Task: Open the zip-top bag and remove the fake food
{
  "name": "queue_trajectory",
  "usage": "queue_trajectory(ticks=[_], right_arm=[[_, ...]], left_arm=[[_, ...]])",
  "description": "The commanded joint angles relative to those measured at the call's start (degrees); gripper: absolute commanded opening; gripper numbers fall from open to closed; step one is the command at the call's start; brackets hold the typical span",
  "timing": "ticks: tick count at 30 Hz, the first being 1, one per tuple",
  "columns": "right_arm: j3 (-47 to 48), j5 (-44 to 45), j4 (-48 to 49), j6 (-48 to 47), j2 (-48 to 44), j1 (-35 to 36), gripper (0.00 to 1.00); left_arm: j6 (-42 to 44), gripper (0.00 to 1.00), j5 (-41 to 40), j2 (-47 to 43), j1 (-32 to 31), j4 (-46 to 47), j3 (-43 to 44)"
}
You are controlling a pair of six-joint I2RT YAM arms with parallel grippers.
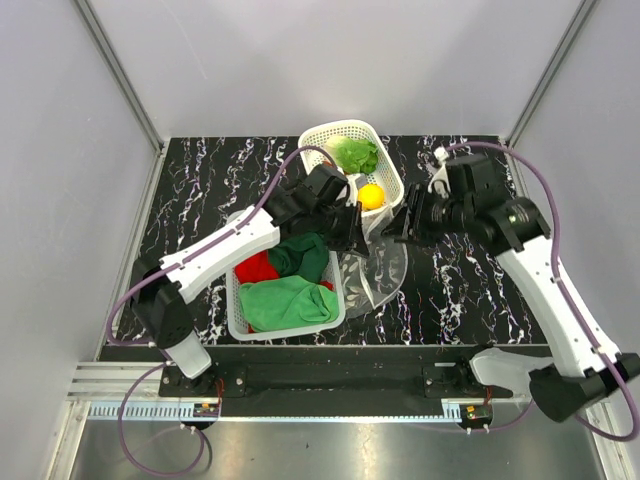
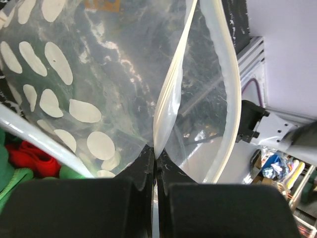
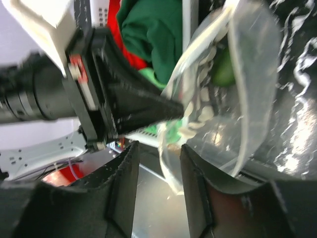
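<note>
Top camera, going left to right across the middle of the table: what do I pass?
White perforated basket of green and red cloths → left gripper → clear crinkly zip-top bag → right gripper.

The zip-top bag (image 1: pixel 385 272) is clear, crinkled plastic, and its mouth is open. One whitish zip strip is pinched flat in the closed jaws of the left gripper (image 1: pixel 353 232) and rises straight from their tips. The other strip bows away to one side. That looser rim lies beyond the tips of the right gripper (image 1: pixel 402 228), whose jaws stand apart with nothing between them (no pad visibly touching). The bag's body sags below and between both sets of jaws. A green blur shows through its wall, too unclear to name. Outside the bag, just beyond the left jaws, lies the yellow lemon (image 1: pixel 371 196); the green lettuce (image 1: pixel 355 153) sits farther beyond.
</note>
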Motion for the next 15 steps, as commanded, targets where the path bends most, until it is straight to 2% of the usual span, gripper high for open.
queue_trajectory(ticks=[1, 4, 6, 9, 12, 13, 15], right_arm=[[-5.5, 0.9, 6.8, 7.0, -2.2, 2.5, 0.45], [-6.9, 4.0, 6.4, 8.4, -1.8, 3.9, 0.42], [-7.9, 5.2, 6.6, 10.6, -1.4, 3.9, 0.31], [-9.8, 9.9, 6.5, 15.5, -0.7, 3.9, 0.29], [-13.5, 13.4, 7.3, 20.1, -0.8, 3.9, 0.24], [-14.7, 13.8, 8.1, 21.0, -1.1, 4.0, 0.19], [-17.9, 14.5, 10.0, 23.0, -2.2, 3.9, 0.17]], left_arm=[[-4.2, 0.00, 4.5, 1.6, 0.2, 5.7, 1.8], [-6.6, 0.00, 6.1, 2.8, 0.2, 7.6, 2.2], [-7.9, 0.00, 6.3, 3.4, 0.2, 8.7, 2.5], [-9.3, 0.00, 6.3, 4.2, 0.1, 9.3, 3.5], [-10.4, 0.00, 6.7, 4.8, 0.2, 9.6, 3.9], [-10.4, 0.00, 6.8, 4.9, 0.2, 9.6, 4.0], [-10.4, 0.00, 6.6, 4.8, 0.2, 9.6, 4.4]])
